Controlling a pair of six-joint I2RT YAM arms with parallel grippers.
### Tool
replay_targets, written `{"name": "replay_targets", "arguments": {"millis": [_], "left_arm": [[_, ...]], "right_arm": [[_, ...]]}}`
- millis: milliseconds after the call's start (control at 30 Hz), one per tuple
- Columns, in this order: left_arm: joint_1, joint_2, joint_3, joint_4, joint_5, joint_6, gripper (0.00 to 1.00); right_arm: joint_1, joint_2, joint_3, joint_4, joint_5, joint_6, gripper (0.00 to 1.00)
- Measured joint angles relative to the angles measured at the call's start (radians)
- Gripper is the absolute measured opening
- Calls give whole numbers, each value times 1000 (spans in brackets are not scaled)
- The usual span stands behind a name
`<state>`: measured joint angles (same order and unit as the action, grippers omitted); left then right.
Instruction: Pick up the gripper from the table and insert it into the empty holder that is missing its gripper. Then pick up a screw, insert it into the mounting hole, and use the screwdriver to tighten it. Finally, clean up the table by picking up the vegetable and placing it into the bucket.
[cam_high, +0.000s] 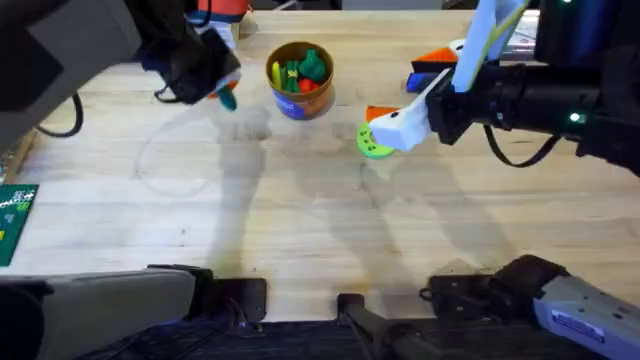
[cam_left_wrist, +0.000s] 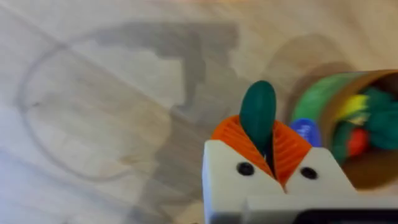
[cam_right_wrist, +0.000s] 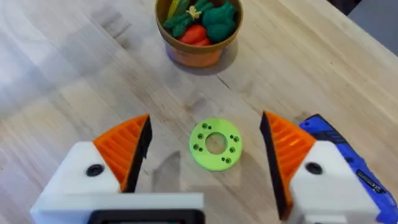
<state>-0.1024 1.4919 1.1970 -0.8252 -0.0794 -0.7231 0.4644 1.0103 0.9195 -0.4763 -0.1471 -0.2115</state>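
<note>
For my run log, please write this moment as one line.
left gripper: shut on vegetable, raised beside bucket | right gripper: open over lime-green disc | vegetable not yet in bucket

Worktop (cam_high: 300, 230): light wood, plank grain running left-right, fills most of overhead frame. Soft shadows across centre; faint ring mark (cam_high: 175, 160) left of centre. Green printed card (cam_high: 12, 215) at left edge. Lighting diffuse, from above.

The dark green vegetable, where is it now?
The vegetable is pinched in the left tool, held above the table just left of the bucket in the overhead view.
</note>
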Motion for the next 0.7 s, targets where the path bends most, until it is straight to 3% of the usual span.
{"name": "replay_targets", "arguments": {"millis": [133, 267, 433, 700], "left_arm": [[-19, 0, 16, 66, 127, 0, 27], [-78, 0, 16, 129, 198, -1, 27], [-126, 0, 16, 217, 238, -1, 27], [-129, 32, 16, 261, 247, -57, 46]], "right_arm": [[0, 0, 0, 0, 0, -16, 994], [0, 0, 0, 0, 0, -28, 994], [0, 0, 0, 0, 0, -32, 994], [0, 0, 0, 0, 0, -32, 994]]}}
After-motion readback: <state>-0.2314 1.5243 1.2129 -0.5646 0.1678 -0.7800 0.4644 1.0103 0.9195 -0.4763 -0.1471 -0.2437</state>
